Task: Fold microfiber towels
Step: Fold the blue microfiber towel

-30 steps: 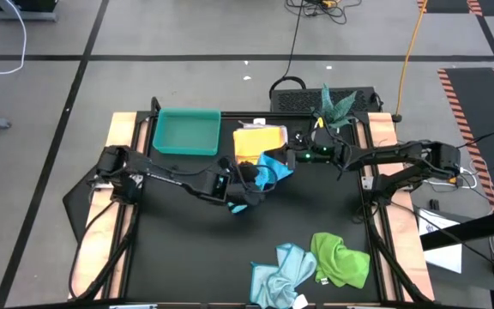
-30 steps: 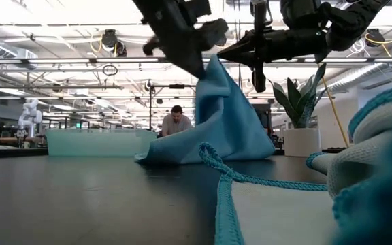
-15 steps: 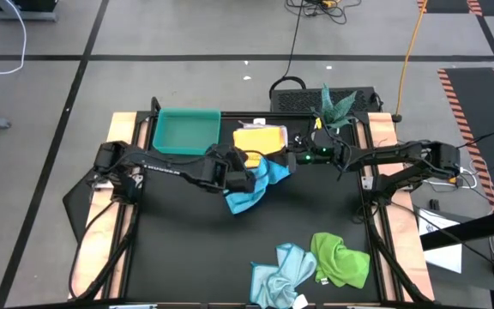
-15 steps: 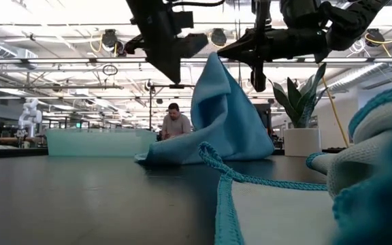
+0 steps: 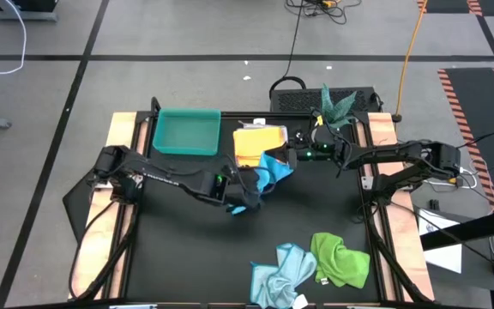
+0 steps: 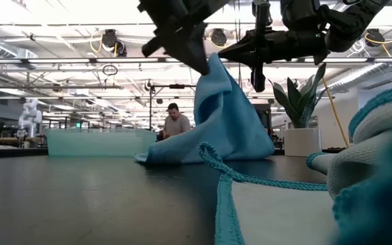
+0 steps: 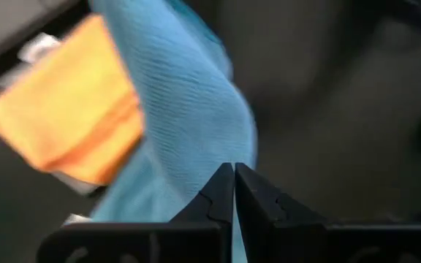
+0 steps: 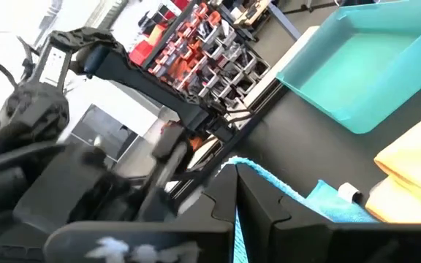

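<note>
High view over the black table [image 5: 178, 249], wood-edged at both sides, two dark arms reaching in from left and right toward its far middle. Teal tray [image 5: 186, 131] at the far left of the table, yellow-orange towel [image 5: 254, 142] folded flat just beside it. Bright blue towel [image 5: 273, 165] pinched by the right arm and lifted into a peak, its lower edge draped on the table next to the yellow-orange one. Left claw [image 5: 249, 190] shut and empty in front of the bright blue towel, fingers [image 7: 221, 191] pressed together in the left wrist view. Right claw [image 5: 292, 156] shut tight, a thin blue edge caught at its tips in the right wrist view. Green towel [image 5: 341, 257] crumpled at the near right, pale blue towel [image 5: 283, 268] bunched touching it. Low view: blue peak hanging from the right claw, potted plant [image 6: 297, 109] behind, a person [image 6: 176, 124] far off in the room.
</note>
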